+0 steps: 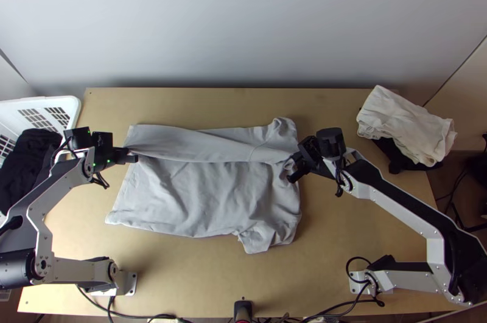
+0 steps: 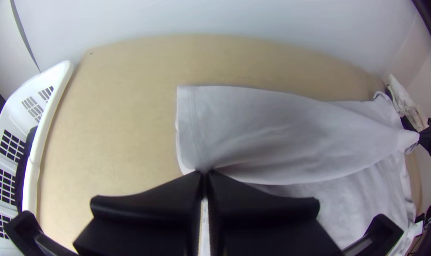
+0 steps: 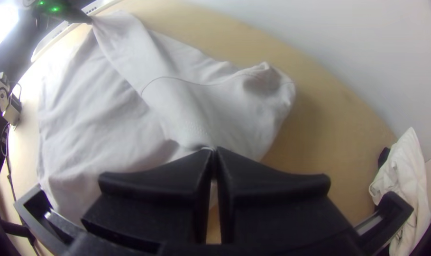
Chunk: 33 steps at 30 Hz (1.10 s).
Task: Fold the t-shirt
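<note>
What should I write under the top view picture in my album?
Left end effector and right end effector pinch a grey shirt lying on the table.

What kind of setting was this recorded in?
Probably a lab or workshop set up for robot laundry trials: two jointed arms are mounted on a wooden table, a grey t-shirt lies between them, and a white laundry basket stands beside it.
</note>
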Each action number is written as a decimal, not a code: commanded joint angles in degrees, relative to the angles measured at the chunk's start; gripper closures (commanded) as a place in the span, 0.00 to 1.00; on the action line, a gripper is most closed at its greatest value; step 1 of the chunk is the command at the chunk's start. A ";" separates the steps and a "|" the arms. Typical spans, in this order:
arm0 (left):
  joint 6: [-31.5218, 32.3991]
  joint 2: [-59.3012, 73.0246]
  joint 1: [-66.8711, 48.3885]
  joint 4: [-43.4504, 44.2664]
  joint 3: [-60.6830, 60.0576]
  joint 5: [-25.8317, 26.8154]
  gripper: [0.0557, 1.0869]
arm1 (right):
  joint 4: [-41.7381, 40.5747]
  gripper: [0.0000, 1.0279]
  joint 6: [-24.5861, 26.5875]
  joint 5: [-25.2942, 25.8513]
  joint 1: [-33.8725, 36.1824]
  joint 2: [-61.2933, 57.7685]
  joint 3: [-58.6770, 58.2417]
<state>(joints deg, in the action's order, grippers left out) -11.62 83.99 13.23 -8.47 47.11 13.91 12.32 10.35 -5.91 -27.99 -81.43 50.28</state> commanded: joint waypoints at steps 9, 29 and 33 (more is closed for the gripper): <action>0.19 -4.18 -0.05 -2.87 -1.59 0.06 0.97 | 1.48 0.97 -0.24 -0.06 -0.05 3.21 -1.68; -0.16 -12.79 0.12 -16.58 -4.31 -0.03 0.05 | 5.96 0.04 -2.70 0.02 -0.14 4.17 -0.10; -5.61 -19.03 3.11 -28.18 -4.22 0.06 0.05 | 8.51 0.04 -3.58 -0.06 -0.05 6.72 1.84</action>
<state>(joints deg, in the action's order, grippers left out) -12.23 73.21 13.15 -23.11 42.74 13.93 17.61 8.08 -5.91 -28.14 -77.43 49.58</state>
